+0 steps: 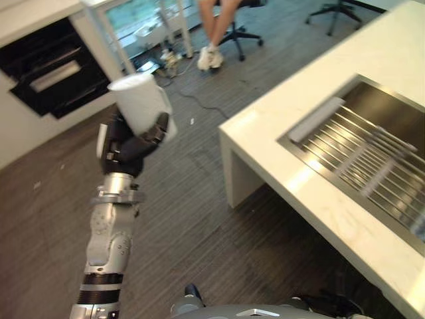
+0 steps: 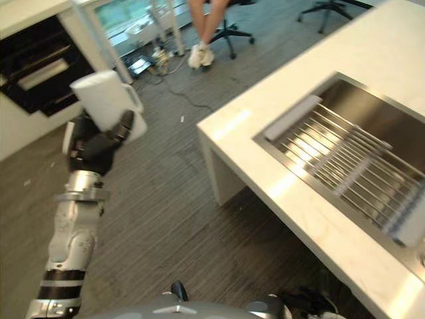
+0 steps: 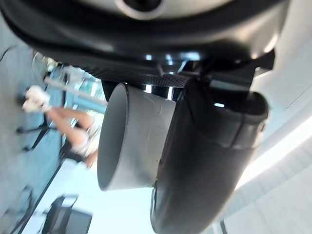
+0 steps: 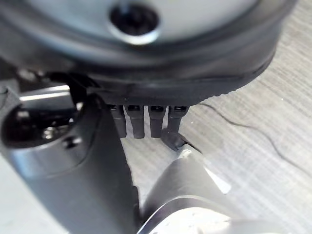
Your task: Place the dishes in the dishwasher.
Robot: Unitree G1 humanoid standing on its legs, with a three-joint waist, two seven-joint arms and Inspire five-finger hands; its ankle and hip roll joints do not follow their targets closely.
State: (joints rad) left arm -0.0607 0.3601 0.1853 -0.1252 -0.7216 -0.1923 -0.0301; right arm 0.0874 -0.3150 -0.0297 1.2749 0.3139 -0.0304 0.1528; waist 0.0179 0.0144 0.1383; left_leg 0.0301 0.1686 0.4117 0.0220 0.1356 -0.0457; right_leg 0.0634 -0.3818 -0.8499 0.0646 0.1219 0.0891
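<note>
A white mug is held up over the wood floor, mouth tilted up and away, with my left hand shut round its lower part. In the left wrist view the mug sits against the palm, with a dark finger curled across it. Beyond it at the far left, a dark dishwasher opening is set in a white cabinet front, with a pale strip on its front. My right hand hangs low over the floor, fingers relaxed and holding nothing.
A white counter with a steel sink and a wire rack fills the right side. A person sits on an office chair at the far end, beside floor clutter and cables. Another chair base stands farther right.
</note>
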